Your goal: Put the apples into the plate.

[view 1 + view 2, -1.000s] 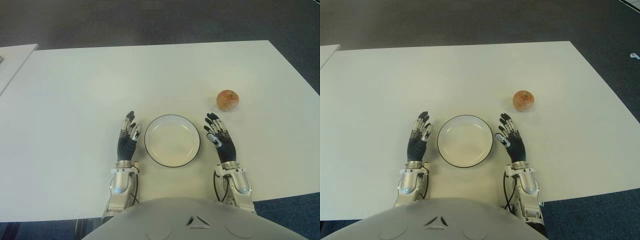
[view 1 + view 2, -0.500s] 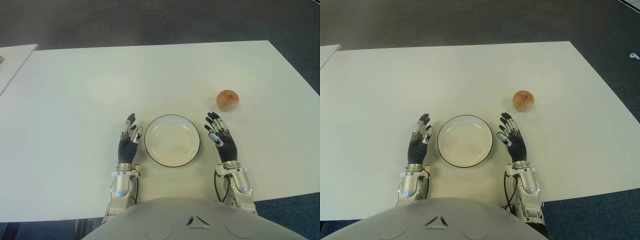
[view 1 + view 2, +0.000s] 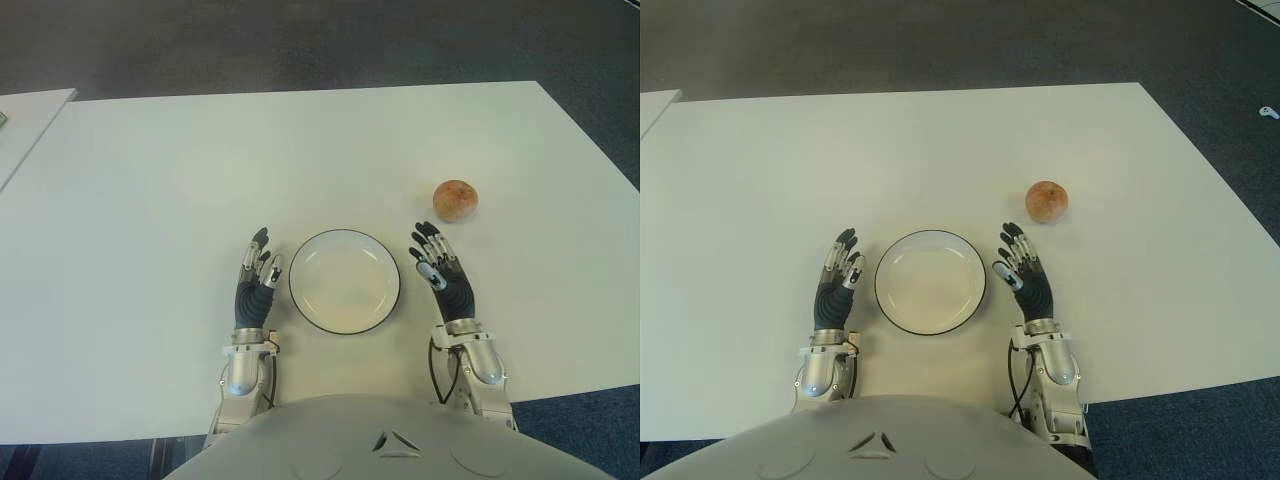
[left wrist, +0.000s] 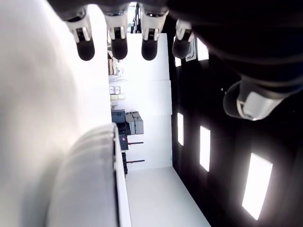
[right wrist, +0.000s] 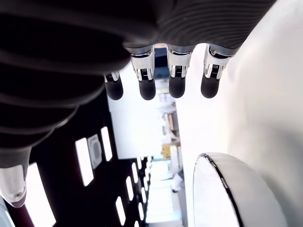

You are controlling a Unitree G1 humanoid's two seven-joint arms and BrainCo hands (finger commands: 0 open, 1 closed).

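One round, reddish-yellow apple (image 3: 455,200) is seen on the white table (image 3: 150,250), beyond the right hand (image 3: 438,272). The empty black-rimmed plate (image 3: 345,281) is flanked by it and the left hand (image 3: 257,276), fingers extended, nothing held.

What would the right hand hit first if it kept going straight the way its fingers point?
Probably nothing: the right hand points forward and slightly left, so its line passes left of the apple and right of the plate, over bare table. Height is unclear.

A smooth matt white table (image 3: 150,250) is seen; the plate (image 3: 345,318) looks glazed, dark-rimmed; the apple (image 3: 455,200) has dull, speckled skin.
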